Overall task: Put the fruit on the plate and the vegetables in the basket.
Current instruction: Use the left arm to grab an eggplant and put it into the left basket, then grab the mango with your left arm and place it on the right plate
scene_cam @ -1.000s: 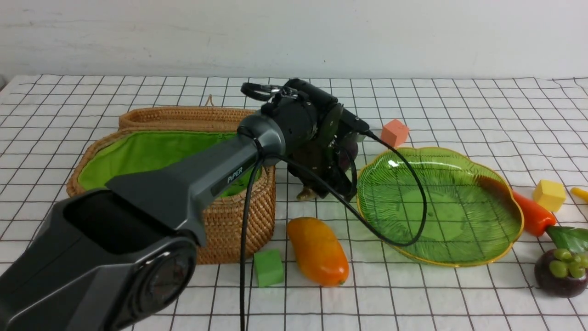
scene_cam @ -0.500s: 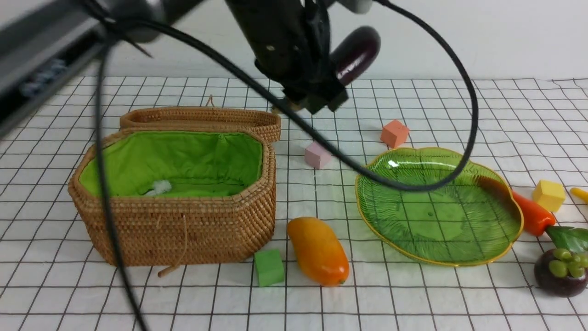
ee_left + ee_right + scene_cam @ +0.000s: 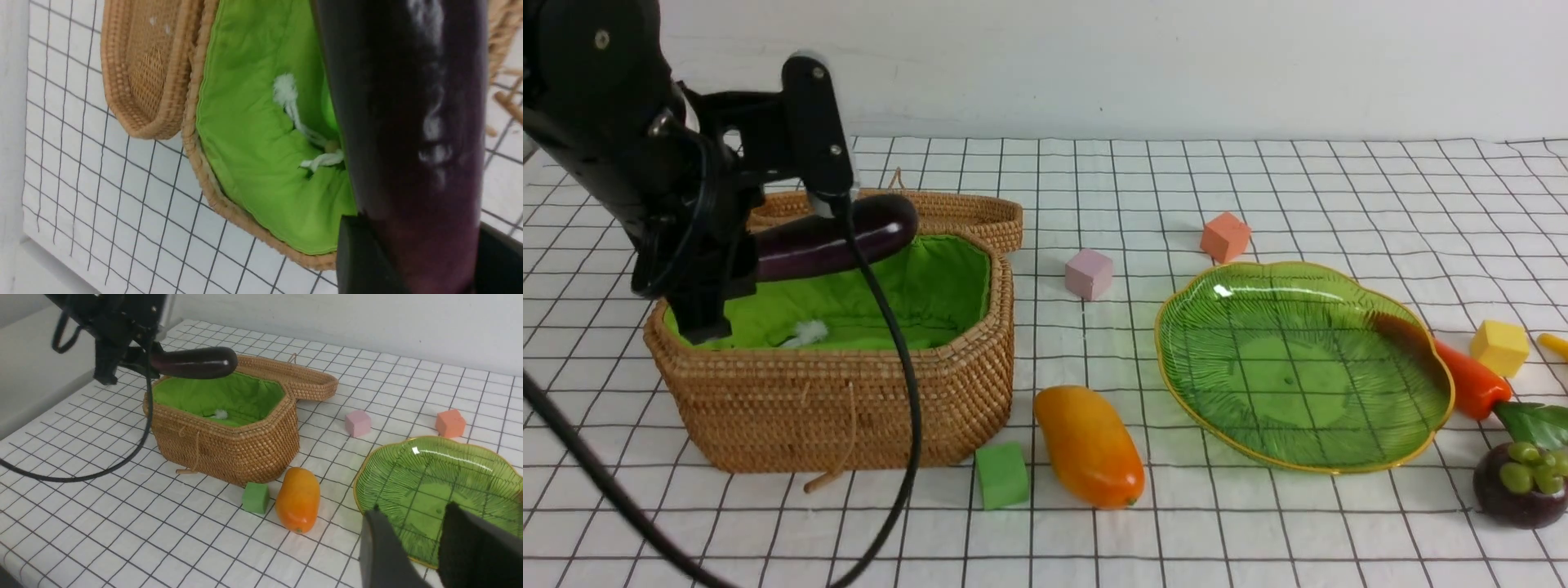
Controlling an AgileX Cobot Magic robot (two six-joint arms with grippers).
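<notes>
My left gripper [image 3: 768, 265] is shut on the stem end of the long dark purple eggplant [image 3: 841, 235], which lies level just above the open basket [image 3: 849, 408]. In the left wrist view the eggplant [image 3: 408, 122] hangs over the green lining [image 3: 253, 143]. The mango [image 3: 1088, 445] lies between the basket and the empty green plate [image 3: 1176, 359]. To the right of the plate are the carrot [image 3: 1466, 380], the mangosteen [image 3: 1519, 486] and a banana tip [image 3: 1553, 345]. My right gripper [image 3: 412, 508] stands open, empty, high above the table, out of the front view.
The basket's lid [image 3: 947, 208] lies behind the basket. Small cubes are scattered about: green [image 3: 1001, 475] by the mango, pink [image 3: 1088, 273], orange [image 3: 1224, 236] and yellow [image 3: 1499, 346]. The left arm's black cable [image 3: 907, 392] hangs in front of the basket.
The left arm has lifted the eggplant from beside the plate, swung it high, then carried it left and down to just above the basket. Nothing else moved.
</notes>
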